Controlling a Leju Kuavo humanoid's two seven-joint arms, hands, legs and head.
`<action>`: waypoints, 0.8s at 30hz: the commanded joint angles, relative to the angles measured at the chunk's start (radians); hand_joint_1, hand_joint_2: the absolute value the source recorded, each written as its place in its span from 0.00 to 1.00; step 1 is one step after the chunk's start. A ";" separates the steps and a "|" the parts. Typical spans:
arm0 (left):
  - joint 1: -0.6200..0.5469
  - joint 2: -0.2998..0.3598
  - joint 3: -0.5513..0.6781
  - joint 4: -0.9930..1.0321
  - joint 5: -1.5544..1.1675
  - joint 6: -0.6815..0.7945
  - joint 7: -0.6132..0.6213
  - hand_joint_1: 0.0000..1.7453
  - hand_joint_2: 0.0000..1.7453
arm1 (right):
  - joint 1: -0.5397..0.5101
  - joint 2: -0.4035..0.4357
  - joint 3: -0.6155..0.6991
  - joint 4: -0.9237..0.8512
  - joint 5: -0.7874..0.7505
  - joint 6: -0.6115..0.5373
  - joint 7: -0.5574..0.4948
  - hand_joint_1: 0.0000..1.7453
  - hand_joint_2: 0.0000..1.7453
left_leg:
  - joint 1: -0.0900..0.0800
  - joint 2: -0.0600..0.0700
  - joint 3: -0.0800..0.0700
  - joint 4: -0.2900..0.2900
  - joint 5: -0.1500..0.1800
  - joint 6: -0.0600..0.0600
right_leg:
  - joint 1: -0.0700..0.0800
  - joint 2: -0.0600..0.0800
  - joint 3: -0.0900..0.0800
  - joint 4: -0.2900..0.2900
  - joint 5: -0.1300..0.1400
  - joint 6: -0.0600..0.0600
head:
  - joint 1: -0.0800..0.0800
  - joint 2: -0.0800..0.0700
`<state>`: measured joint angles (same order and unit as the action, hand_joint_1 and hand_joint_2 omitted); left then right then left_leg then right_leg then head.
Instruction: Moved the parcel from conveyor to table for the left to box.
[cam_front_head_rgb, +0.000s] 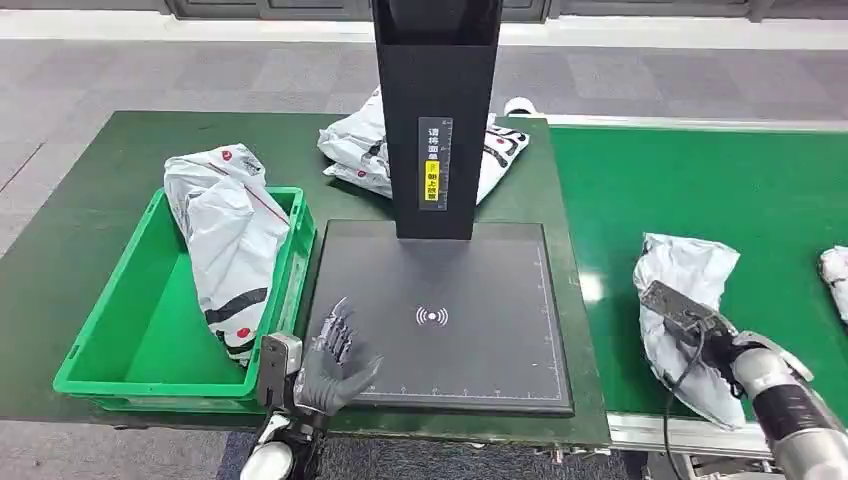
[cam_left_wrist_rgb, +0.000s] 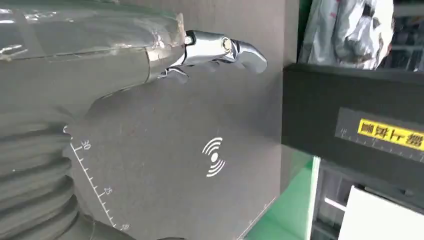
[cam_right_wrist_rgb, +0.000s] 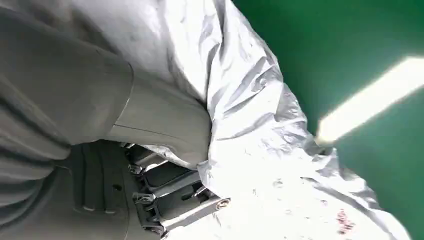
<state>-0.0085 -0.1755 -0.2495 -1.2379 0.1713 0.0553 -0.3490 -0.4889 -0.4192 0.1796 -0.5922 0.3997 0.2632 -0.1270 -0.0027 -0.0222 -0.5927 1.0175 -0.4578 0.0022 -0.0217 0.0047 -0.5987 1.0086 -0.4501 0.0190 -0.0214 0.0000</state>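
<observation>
Gripping the white parcel (cam_front_head_rgb: 690, 320) on the green conveyor (cam_front_head_rgb: 720, 190) at lower right with the right hand (cam_front_head_rgb: 715, 335), thumb pressing into it; holding the left hand (cam_front_head_rgb: 335, 365) open-fingered, holding nothing, over the dark scanner plate (cam_front_head_rgb: 470, 330) at lower centre

My left robot hand (cam_front_head_rgb: 335, 355) sits low in the head view, palm up off its wrist, fingers spread apart and holding nothing; in the left wrist view one silver finger (cam_left_wrist_rgb: 225, 49) reaches straight out. My right arm comes in from the lower right, and the right robot hand (cam_right_wrist_rgb: 165, 165) has its thumb and fingers pressed into crinkled white plastic.
</observation>
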 joint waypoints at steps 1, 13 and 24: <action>-0.007 -0.017 0.049 -0.004 -0.039 0.002 0.015 0.00 1.00 | 0.036 0.142 -0.258 -0.256 -0.072 0.025 0.000 1.00 1.00 | 0.001 0.007 0.003 -0.002 -0.001 -0.001 | 0.002 0.005 0.002 -0.003 0.001 -0.002 | 0.000 0.000; -0.014 -0.022 0.045 0.003 -0.091 0.022 0.006 0.00 1.00 | 0.124 0.203 -0.223 -0.512 -0.111 0.036 0.047 1.00 1.00 | 0.001 0.005 0.001 -0.001 -0.001 -0.002 | 0.002 0.003 0.000 -0.002 0.001 -0.002 | 0.000 0.000; -0.036 -0.012 -0.013 0.030 -0.117 0.000 -0.003 0.00 1.00 | 0.028 0.262 0.166 -0.518 -0.063 0.003 0.032 1.00 1.00 | 0.001 0.007 0.002 -0.001 -0.001 -0.001 | 0.001 0.006 0.000 -0.002 0.001 -0.002 | 0.000 0.000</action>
<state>-0.0033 -0.1980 -0.2438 -1.2676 0.0641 0.0725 -0.3506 -0.3248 -0.2388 0.0405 -1.1738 0.3422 0.2670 -0.0938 -0.0027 -0.0218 -0.5939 1.0175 -0.4581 0.0020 -0.0217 0.0049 -0.6001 1.0087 -0.4503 0.0189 -0.0210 -0.0004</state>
